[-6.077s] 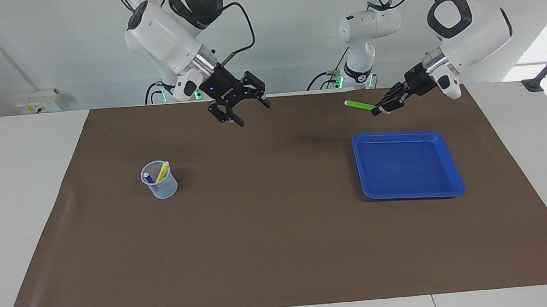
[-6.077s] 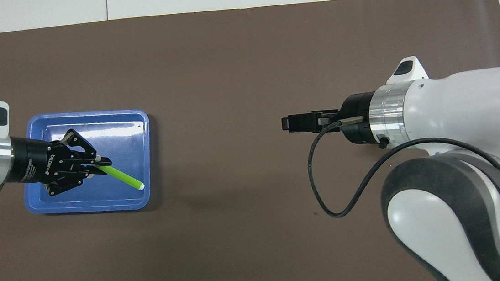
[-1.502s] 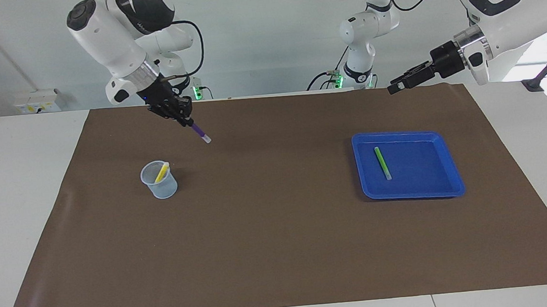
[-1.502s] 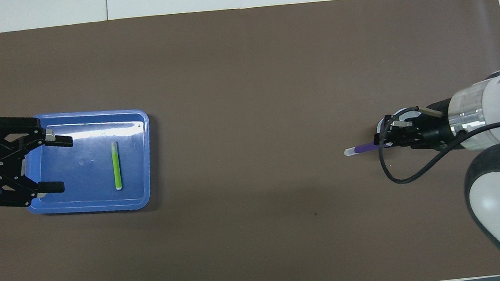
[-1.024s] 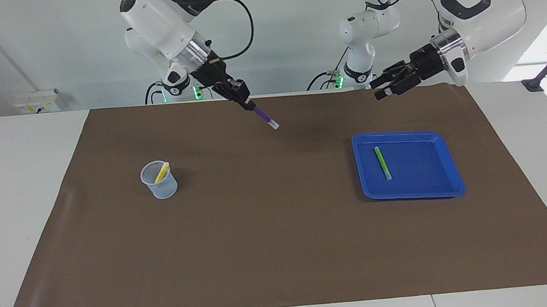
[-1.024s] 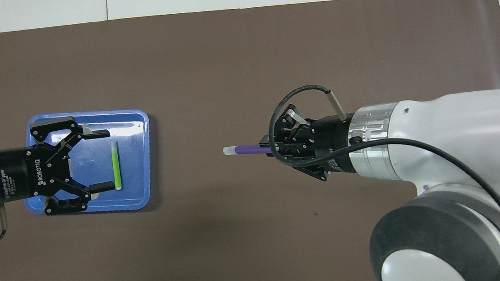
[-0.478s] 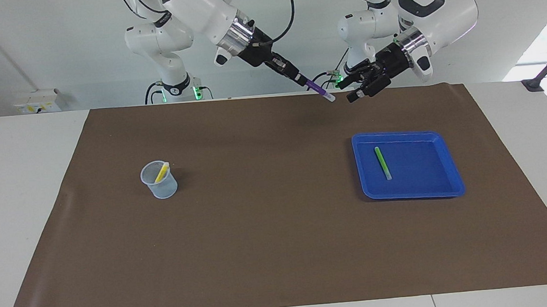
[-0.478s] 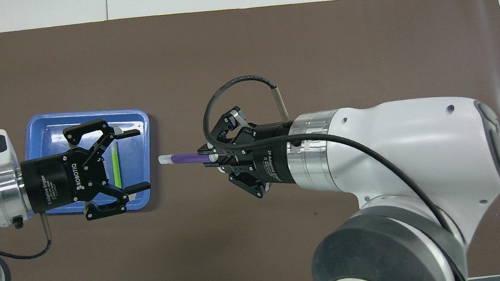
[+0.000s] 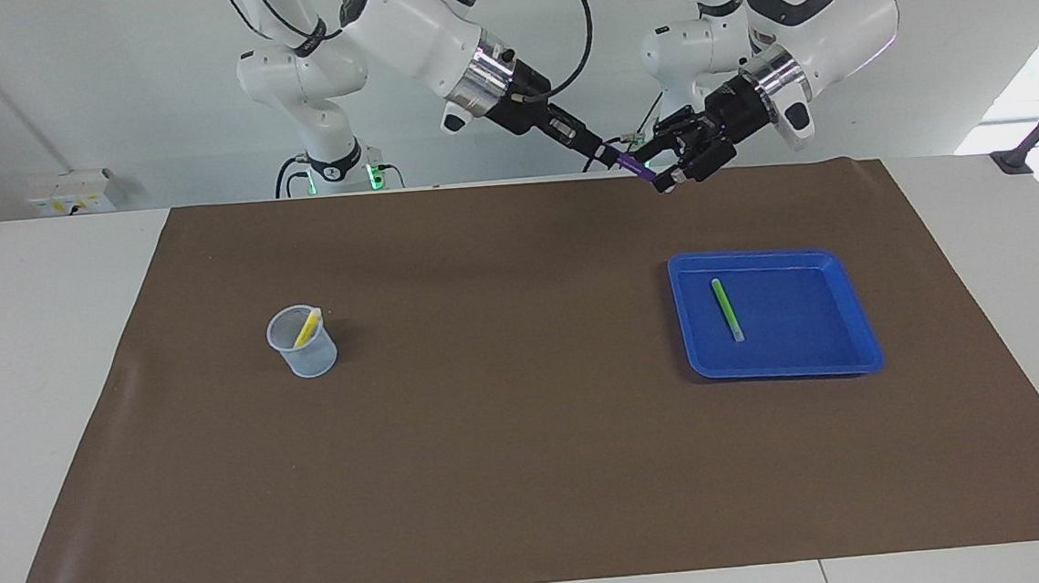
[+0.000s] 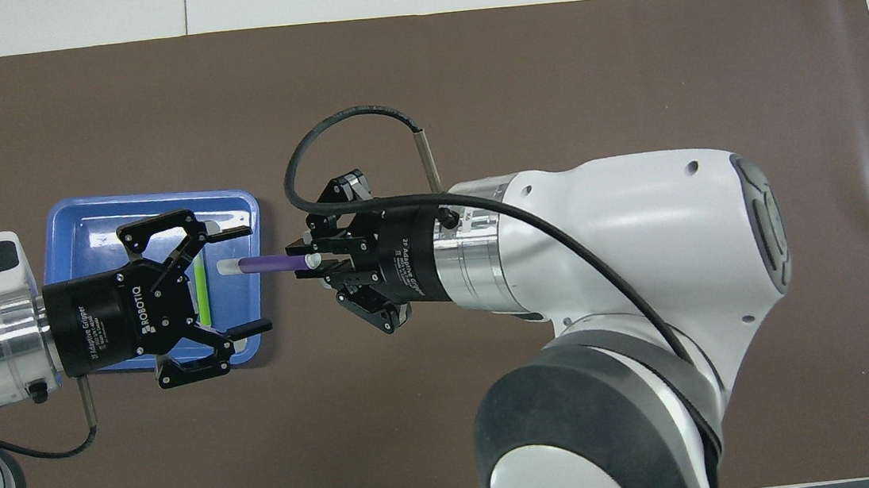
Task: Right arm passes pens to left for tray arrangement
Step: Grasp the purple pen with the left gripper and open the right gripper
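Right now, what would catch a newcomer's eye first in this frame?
The mid-air handover: the right gripper, shut on the purple pen, pushes its pale end between the open fingers of the left gripper, above the table near the tray's inner edge. Next, the green pen lying in the blue tray, and the yellow pen standing in the translucent cup.

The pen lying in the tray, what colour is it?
Green pen with a pale end; clearest in the facing view.

A pale translucent cup (image 9: pixel 304 344) stood at mid-left of the facing frame on a brown mat (image 9: pixel 511 438) that covered the white table (image 9: pixel 40 362). A wall socket (image 9: pixel 74 192) sat upper left.
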You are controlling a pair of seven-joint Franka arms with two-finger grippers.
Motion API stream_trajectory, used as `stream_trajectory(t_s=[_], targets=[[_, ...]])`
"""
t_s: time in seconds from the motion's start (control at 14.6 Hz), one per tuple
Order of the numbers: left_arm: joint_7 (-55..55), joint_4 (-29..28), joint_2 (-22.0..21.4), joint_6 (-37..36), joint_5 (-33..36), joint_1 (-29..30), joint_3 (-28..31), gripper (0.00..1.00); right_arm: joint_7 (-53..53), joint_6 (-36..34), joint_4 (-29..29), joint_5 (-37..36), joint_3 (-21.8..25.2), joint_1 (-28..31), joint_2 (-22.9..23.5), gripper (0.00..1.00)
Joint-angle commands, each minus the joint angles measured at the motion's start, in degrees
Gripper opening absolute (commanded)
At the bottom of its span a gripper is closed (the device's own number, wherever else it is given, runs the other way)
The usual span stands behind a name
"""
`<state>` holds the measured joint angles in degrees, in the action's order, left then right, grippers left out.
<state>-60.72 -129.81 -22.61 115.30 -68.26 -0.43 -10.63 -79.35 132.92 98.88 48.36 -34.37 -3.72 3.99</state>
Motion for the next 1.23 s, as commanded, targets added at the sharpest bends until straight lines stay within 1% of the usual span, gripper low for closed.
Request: stream_trajectory(t_s=[0.0,0.07,0.14,0.61,0.68,0.75,0.82,0.89,0.96,1.02,1.16], targets=[[-2.1,-2.2,-2.0,3.2,-0.9,-0.5,-0.4,0.77,-1.3,0.6,-1.1,0.1,-0.8,-0.1,0.8,0.00],[-2.3,-2.2,-2.0,3.4,-1.0,-0.6,-0.4,0.70,-1.3,0.7,-1.2,0.0,-0.8,-0.1,0.8,0.00],[-2.3,-2.2,-2.0,3.0,-1.0,-0.6,-0.4,0.68,-1.3,0.7,-1.1,0.0,-0.8,-0.1,0.8,0.00],[-2.4,-1.9,-2.3,1.5,-0.9,0.1,0.1,0.68,-1.2,0.7,-0.9,-0.9,-0.8,-0.1,0.7,0.00],[-2.4,-1.9,-2.3,1.4,-0.8,0.1,0.1,0.68,-1.2,0.7,-0.9,-0.9,-0.8,-0.1,0.7,0.00],[-2.3,-1.9,-2.3,1.4,-0.8,0.1,0.1,0.64,-1.2,0.7,-0.9,-1.0,-0.8,-0.1,0.7,0.00],[-2.3,-1.9,-2.3,1.2,-0.8,0.1,0.2,0.50,-1.2,0.7,-0.9,-1.0,-0.8,-0.1,0.7,0.00],[-2.2,-1.9,-2.3,0.8,-0.8,0.4,0.3,0.34,-1.2,0.7,-0.9,-1.0,-0.9,-0.1,0.7,0.00],[-1.9,-1.9,-2.3,0.2,-0.7,1.2,0.2,0.15,-1.2,0.7,-0.9,-1.0,-0.9,-0.1,0.7,0.00],[-2.0,-1.8,-2.3,-0.1,-0.7,1.4,0.3,0.00,-1.2,0.7,-0.9,-1.0,-0.9,-0.1,0.7,0.00],[-1.9,-1.8,-2.4,-0.2,-0.4,1.4,0.3,0.00,-1.1,0.7,-0.8,-2.0,-0.9,-0.1,0.7,0.00]])
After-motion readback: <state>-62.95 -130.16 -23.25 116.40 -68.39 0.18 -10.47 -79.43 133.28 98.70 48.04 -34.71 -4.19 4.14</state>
